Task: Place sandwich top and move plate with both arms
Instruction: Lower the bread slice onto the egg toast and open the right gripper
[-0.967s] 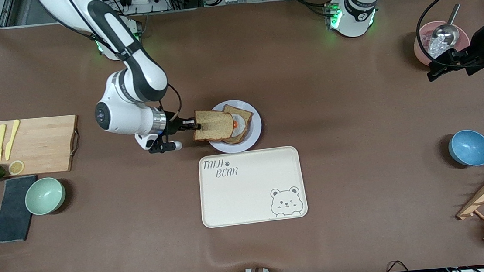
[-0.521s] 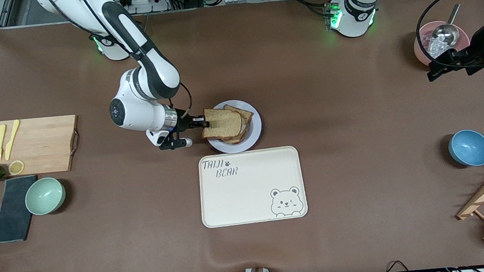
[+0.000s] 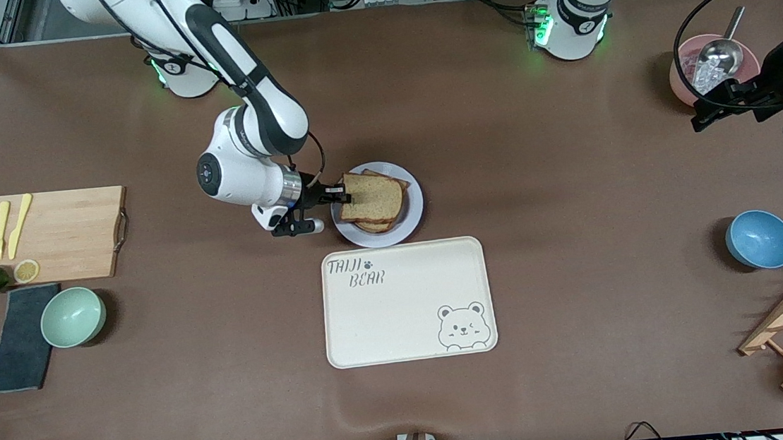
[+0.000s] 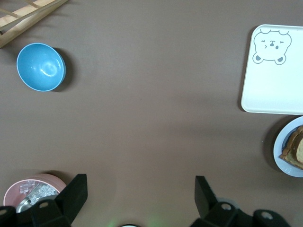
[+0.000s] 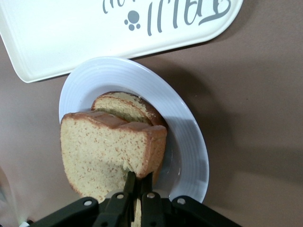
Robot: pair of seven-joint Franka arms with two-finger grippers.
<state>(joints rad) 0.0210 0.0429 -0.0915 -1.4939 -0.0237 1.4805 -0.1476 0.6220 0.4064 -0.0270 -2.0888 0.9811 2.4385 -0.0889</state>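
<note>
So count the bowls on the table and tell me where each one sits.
3: a green bowl by the cutting board, a blue bowl at the left arm's end, and a pink bowl holding a scoop.

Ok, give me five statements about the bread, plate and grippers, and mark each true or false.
1. The right gripper is shut on the sandwich top. True.
2. The sandwich top is over the tray. False: it is over the plate, above the lower slice.
3. The left gripper is open. True.
4. The left gripper holds the plate. False: it holds nothing, waiting near the pink bowl.
5. The plate sits on the tray. False: it sits on the table, beside the tray, farther from the front camera.
</note>
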